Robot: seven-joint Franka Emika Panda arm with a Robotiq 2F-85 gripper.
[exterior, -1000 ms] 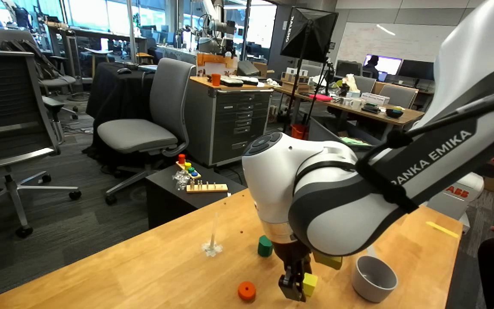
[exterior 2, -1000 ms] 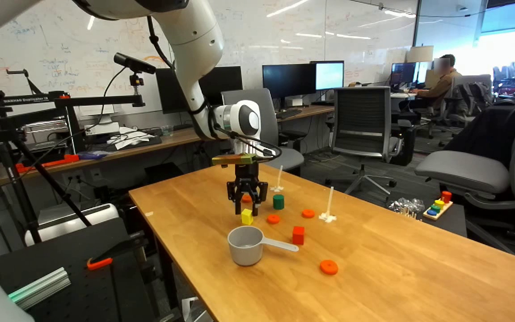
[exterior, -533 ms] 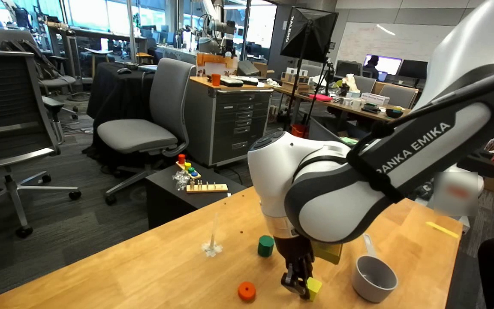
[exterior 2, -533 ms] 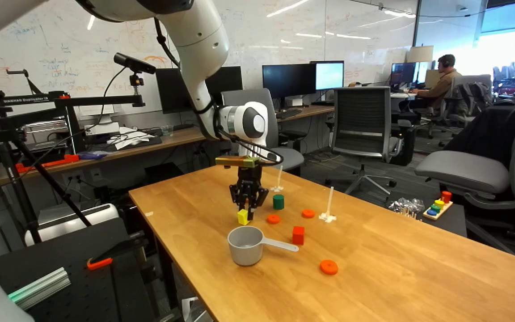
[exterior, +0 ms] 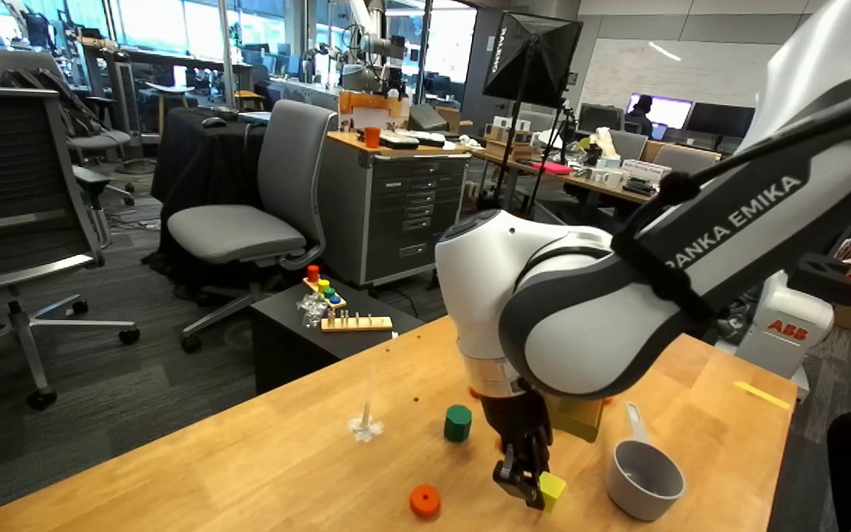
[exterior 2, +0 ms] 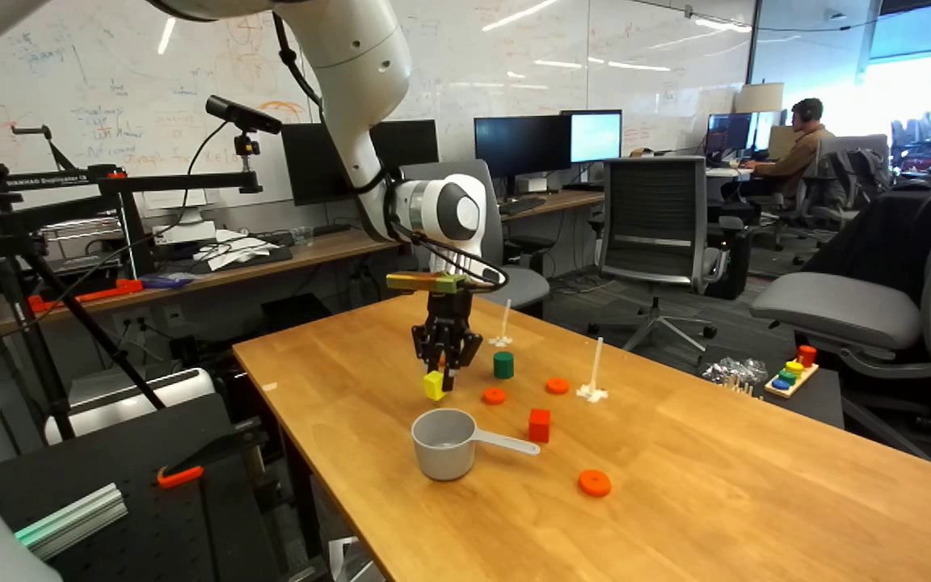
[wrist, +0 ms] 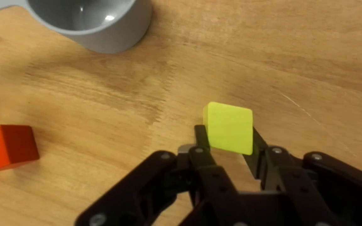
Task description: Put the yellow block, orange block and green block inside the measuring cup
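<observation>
My gripper (wrist: 230,136) is shut on the yellow block (wrist: 230,128), one finger against each side. In both exterior views the yellow block (exterior 2: 433,386) hangs at the fingertips, seemingly just above the table. The grey measuring cup (exterior 2: 443,457) stands upright close by, and in the wrist view the cup (wrist: 115,39) is at the upper left. The orange block (exterior 2: 539,425), a red-orange cube, sits by the cup's handle; in the wrist view this orange block (wrist: 11,149) is at the left edge. Farther back stands the dark green block (exterior 2: 503,364), apart from the gripper.
Several flat orange discs lie about the wooden table, among them a disc (exterior 2: 494,396) near the gripper and a disc (exterior 2: 594,483) past the cup's handle. Two thin upright sticks are fixed to the table, a nearer stick (exterior 2: 596,368) and a farther stick (exterior 2: 506,323).
The gripper's fingers have come together on the yellow block, which stood between them a second ago. Block and gripper have since shifted a little and risen slightly.
</observation>
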